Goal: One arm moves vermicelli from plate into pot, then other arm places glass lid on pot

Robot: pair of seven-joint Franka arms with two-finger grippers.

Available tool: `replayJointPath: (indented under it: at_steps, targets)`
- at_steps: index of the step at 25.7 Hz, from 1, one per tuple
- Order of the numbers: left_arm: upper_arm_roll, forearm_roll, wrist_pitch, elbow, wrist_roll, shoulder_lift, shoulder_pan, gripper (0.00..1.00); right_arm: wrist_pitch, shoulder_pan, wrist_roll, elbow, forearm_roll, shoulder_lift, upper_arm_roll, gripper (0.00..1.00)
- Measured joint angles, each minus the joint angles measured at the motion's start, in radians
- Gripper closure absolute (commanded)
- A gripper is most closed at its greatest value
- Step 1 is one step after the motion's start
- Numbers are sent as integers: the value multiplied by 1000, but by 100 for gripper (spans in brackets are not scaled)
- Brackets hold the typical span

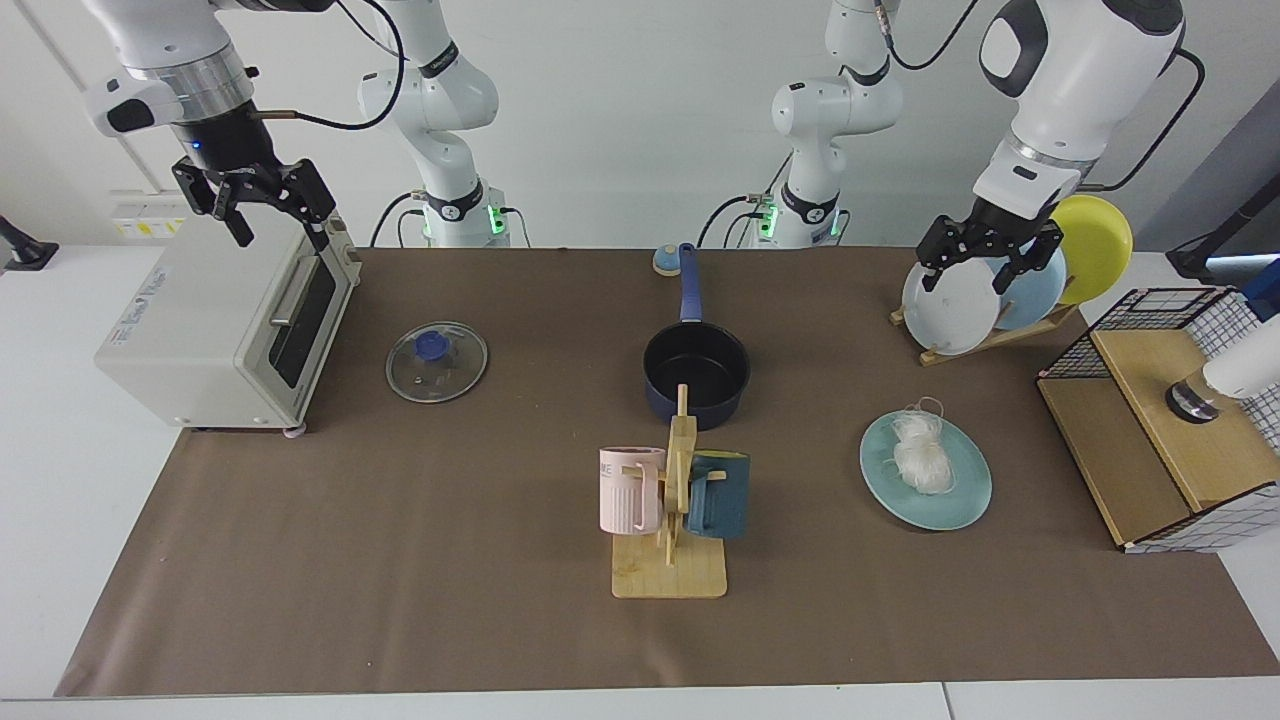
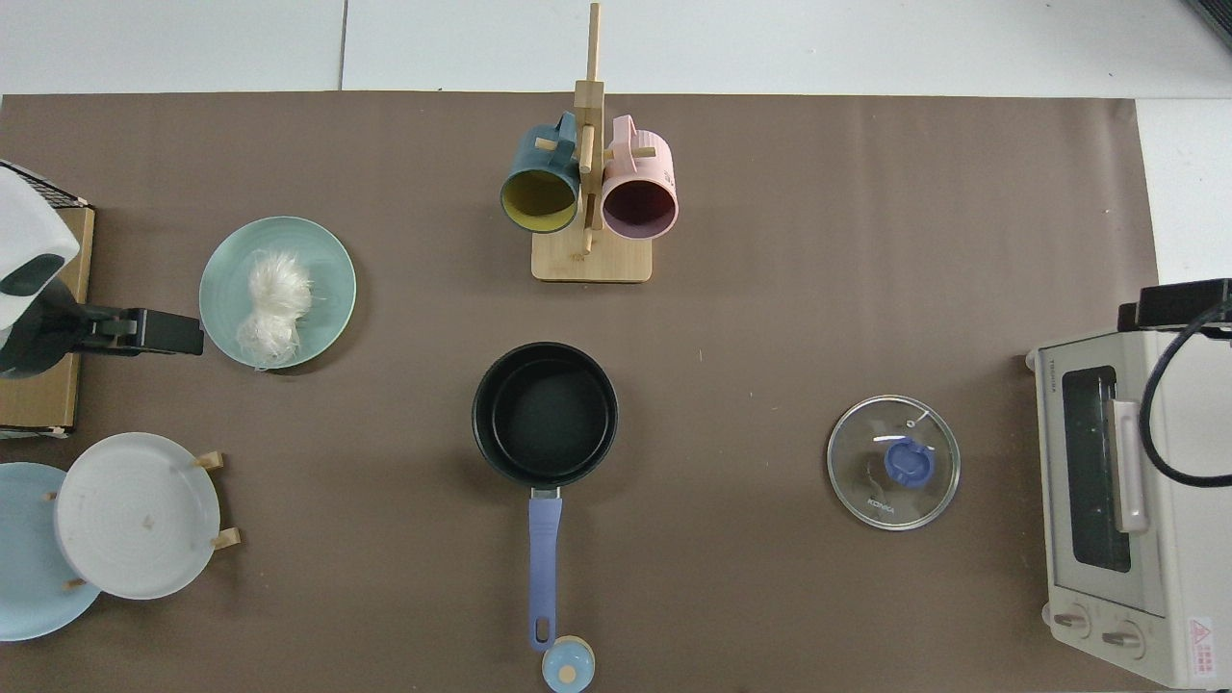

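The vermicelli point(image 1: 920, 450) point(image 2: 274, 308) is a white bundle lying on the teal plate point(image 1: 962, 503) point(image 2: 327, 255). The navy pot point(image 1: 697, 372) point(image 2: 545, 412) stands mid-table, nothing inside it, with its blue handle pointing toward the arm bases. On the mat between the pot and the oven, the glass lid point(image 1: 437, 361) point(image 2: 893, 462) rests knob up. My left gripper point(image 1: 975, 275) point(image 2: 188, 334) hangs open in front of the plate rack, above and behind the teal plate. My right gripper point(image 1: 282, 235) hangs open above the toaster oven's front edge, well away from the lid.
A wooden mug tree point(image 1: 672, 520) with a pink and a dark blue mug stands just in front of the pot. A toaster oven point(image 1: 220, 330), a rack of plates point(image 1: 990, 300) and a wire-and-wood box point(image 1: 1160, 420) line the table's ends. A small round object point(image 1: 667, 260) lies at the handle's tip.
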Motion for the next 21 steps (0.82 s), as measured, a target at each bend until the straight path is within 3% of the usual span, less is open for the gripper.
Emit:
replayJointPath:
  at_steps: [12,21]
  targets:
    - [0,0,0,0,0,0,0,0,-26,0,0,-13,0,0,6,0]
    - [0,0,0,0,0,0,0,0,-19,0,0,-87,0,-9,21,0]
